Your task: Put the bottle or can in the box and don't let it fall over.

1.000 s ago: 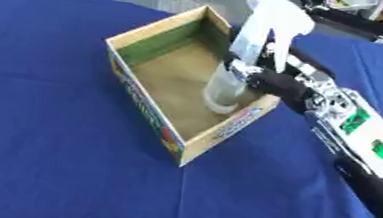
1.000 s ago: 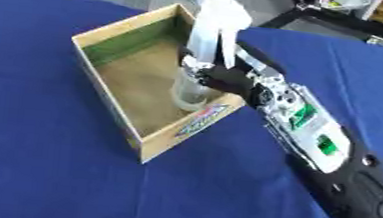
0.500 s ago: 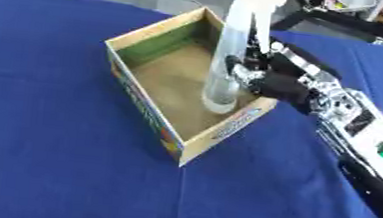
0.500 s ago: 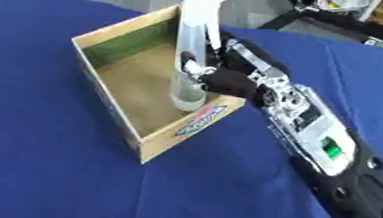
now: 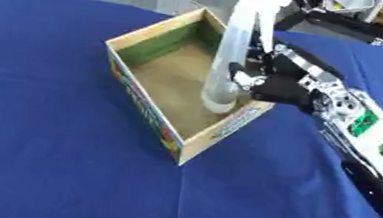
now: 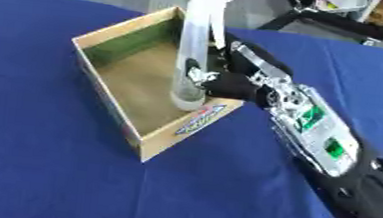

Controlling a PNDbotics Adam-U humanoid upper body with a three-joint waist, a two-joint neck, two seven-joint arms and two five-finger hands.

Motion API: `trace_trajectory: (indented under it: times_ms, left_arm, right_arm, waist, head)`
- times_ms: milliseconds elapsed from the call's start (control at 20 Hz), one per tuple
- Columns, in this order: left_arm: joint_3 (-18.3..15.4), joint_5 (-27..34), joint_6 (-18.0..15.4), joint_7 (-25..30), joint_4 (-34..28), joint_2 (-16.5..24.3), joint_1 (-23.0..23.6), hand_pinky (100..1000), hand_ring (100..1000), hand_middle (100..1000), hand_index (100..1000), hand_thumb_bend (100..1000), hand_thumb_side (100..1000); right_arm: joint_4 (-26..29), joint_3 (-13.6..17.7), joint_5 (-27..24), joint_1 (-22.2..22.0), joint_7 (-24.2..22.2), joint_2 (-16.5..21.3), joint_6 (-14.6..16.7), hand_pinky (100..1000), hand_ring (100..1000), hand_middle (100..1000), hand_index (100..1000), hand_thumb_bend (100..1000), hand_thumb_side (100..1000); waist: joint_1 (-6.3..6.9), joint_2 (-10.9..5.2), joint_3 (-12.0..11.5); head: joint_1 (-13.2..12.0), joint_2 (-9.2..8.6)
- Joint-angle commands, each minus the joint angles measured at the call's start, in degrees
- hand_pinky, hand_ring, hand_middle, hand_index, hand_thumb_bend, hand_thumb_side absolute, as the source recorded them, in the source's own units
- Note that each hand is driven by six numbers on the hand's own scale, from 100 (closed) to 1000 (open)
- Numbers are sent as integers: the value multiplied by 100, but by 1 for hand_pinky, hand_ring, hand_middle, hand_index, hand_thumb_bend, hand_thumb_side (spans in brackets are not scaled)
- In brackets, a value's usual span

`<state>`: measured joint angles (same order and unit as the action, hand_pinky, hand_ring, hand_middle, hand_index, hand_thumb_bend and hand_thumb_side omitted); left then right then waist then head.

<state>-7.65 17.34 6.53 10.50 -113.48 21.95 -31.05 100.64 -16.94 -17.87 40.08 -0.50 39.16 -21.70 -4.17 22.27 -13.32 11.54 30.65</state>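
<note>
Upright, a tall translucent plastic bottle [image 5: 231,59] stands inside the shallow cardboard box [image 5: 147,107] by its right wall, right hand [image 5: 272,81] curled around it.

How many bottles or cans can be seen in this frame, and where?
1. A tall clear spray bottle stands upright inside the open box, near its right wall, held by the right hand. None show elsewhere on the blue table; nothing seems hidden.

The right hand [image 5: 272,86] reaches in from the right, fingers curled.
</note>
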Motion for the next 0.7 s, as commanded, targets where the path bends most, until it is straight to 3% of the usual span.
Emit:
trace_trajectory:
  times_ms: [50,700]
  left_arm:
    - [-62,-17,-17,-25,-111,189,-1,1000,1000,1000,926,257,180]
    - [-95,-59,-25,-76,-111,246,144,1000,1000,1000,926,256,172]
  right_arm:
    - [202,107,-39,-2,14,190,-32,1000,1000,1000,1000,100,213]
    - [529,258,-324,-331,188,141,18,1000,1000,1000,1000,100,244]
  waist:
    - [30,-217,21]
    - [67,-318,152]
  head:
    - [-34,23]
    - [-105,104]
